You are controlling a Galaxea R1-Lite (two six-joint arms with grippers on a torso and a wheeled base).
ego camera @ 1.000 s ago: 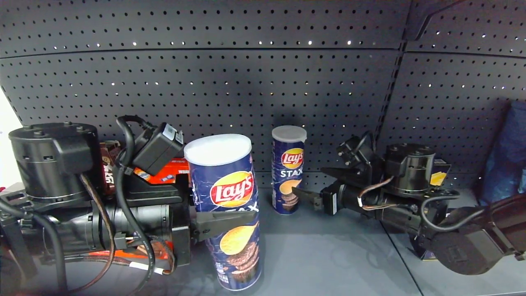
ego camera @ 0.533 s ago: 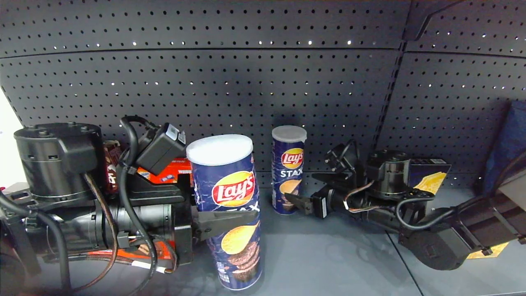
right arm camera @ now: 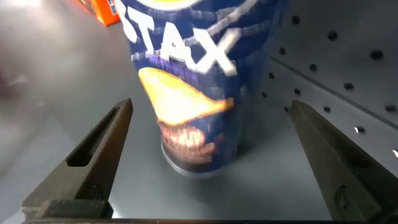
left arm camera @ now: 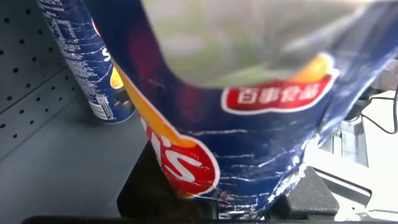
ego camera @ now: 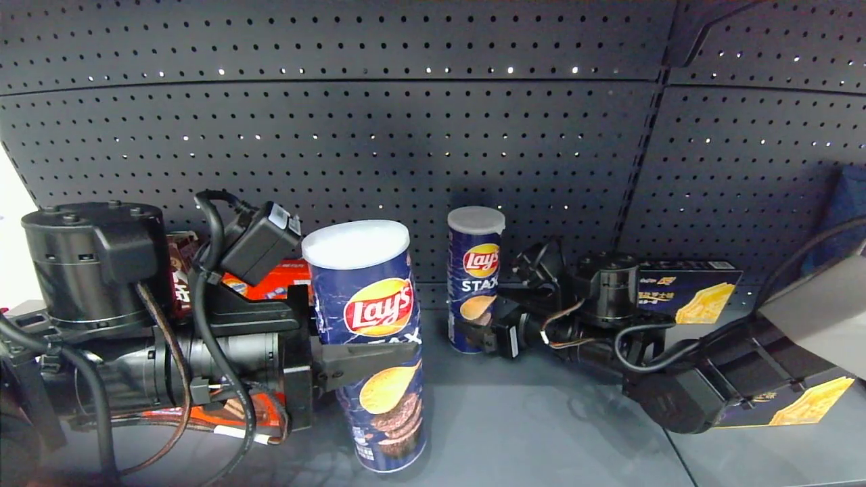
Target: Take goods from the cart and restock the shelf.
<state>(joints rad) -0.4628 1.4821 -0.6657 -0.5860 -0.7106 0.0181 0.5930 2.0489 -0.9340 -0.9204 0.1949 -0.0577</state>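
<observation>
Restocking, placement step: left gripper [ego camera: 376, 358] fingers clamped on the near chip can [ego camera: 369, 304], upright at the shelf [ego camera: 541, 419] front; right gripper [ego camera: 477, 336] fingers wide apart, flanking the rear chip can [ego camera: 475, 270] by the pegboard [ego camera: 406, 135], untouched; next move likely calls for closing the right gripper on the rear can.

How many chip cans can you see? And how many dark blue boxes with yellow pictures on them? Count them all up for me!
Chip cans: 2, the front can and the back can.
Dark blue boxes: 2, the back box and the near box.
Total: 4.
</observation>
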